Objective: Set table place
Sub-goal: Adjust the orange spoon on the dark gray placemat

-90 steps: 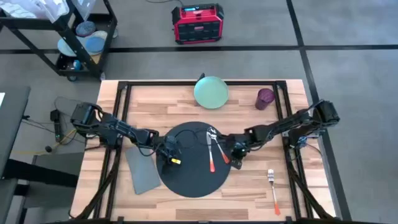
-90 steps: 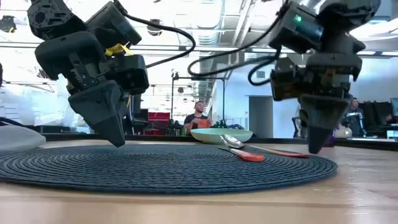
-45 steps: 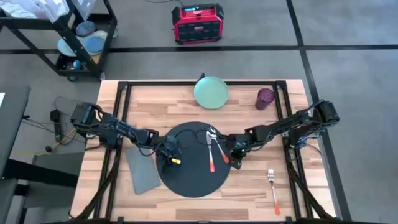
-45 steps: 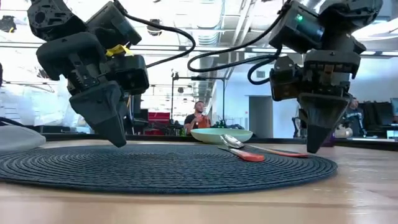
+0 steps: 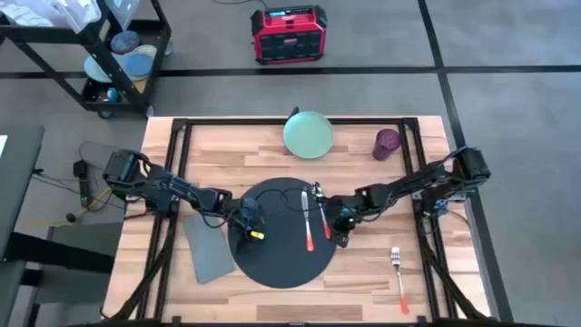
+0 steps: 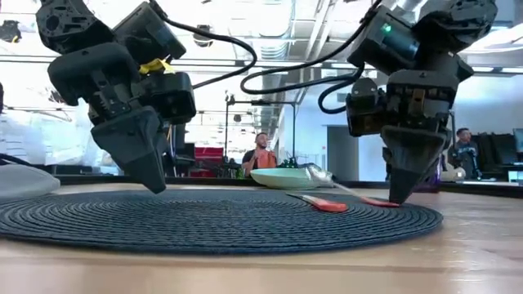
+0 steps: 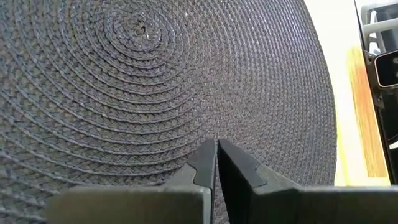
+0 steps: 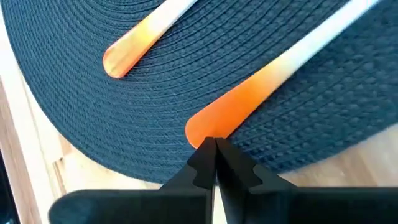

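The round dark woven placemat [image 5: 281, 259] lies on the light-wood table [image 5: 363, 168]. On the mat's right part are a spoon [image 5: 322, 211] and a second orange-handled utensil [image 5: 309, 229]. My right gripper [image 8: 214, 142] is shut, with its tip at the spoon's orange handle end near the mat's right edge. The spoon's bowl [image 6: 319, 173] is tipped up off the mat. My left gripper [image 5: 247, 227] is shut, with its tip just above the mat's left part [image 7: 155, 93]. My right gripper bears with its shut fingertips on the free end of the spoon's orange handle [image 8: 211, 127]. It points down from above, slanting in from the table's right. That handle end lies on the mat while the bowl stands raised. My left gripper's shut tip [image 6: 155, 188] hovers just above the mat's left part; the mat lies flat.
A pale green plate [image 5: 309, 133] and a purple cup [image 5: 387, 143] stand at the far edge. A grey napkin [image 5: 207, 250] lies left of the mat. An orange-handled fork [image 5: 398, 272] is near the right front. A person stands in the room behind.
My right gripper has shifted slightly toward the table's left and far side, onto the spoon's handle end. The spoon has swung straighter on the mat and tipped, its bowl lifting while the handle end stays down.
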{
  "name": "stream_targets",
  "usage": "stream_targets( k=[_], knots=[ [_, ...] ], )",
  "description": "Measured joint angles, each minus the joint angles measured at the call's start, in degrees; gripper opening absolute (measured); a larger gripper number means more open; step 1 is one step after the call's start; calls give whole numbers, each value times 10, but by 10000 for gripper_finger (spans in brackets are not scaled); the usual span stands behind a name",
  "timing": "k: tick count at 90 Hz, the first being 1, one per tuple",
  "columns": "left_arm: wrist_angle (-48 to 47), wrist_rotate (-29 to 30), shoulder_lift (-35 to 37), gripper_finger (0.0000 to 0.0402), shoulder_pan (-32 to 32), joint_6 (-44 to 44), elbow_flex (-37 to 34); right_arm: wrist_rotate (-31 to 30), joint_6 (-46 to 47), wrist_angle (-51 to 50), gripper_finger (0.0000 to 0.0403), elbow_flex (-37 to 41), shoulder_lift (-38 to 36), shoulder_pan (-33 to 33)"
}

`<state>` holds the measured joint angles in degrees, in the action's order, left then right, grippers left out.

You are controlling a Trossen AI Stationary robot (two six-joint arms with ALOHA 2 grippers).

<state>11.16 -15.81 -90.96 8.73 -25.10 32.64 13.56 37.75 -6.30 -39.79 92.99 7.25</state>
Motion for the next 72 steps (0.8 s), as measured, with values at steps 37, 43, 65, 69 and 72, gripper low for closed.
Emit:
stream_targets(
  k=[37,43,65,69,72],
  knots=[
    [0,1,0,0,-2,0,0,23,-5,-5,0,0,0,4],
    [0,1,0,0,-2,0,0,38,-7,-4,0,0,0,6],
    [2,11,0,0,-7,5,0,57,-17,2,0,1,-43,4],
    [2,11,0,0,-7,5,0,57,-21,0,0,1,-49,0],
    [2,12,0,0,-7,5,0,56,-22,0,0,1,-53,-3]
  ],
)
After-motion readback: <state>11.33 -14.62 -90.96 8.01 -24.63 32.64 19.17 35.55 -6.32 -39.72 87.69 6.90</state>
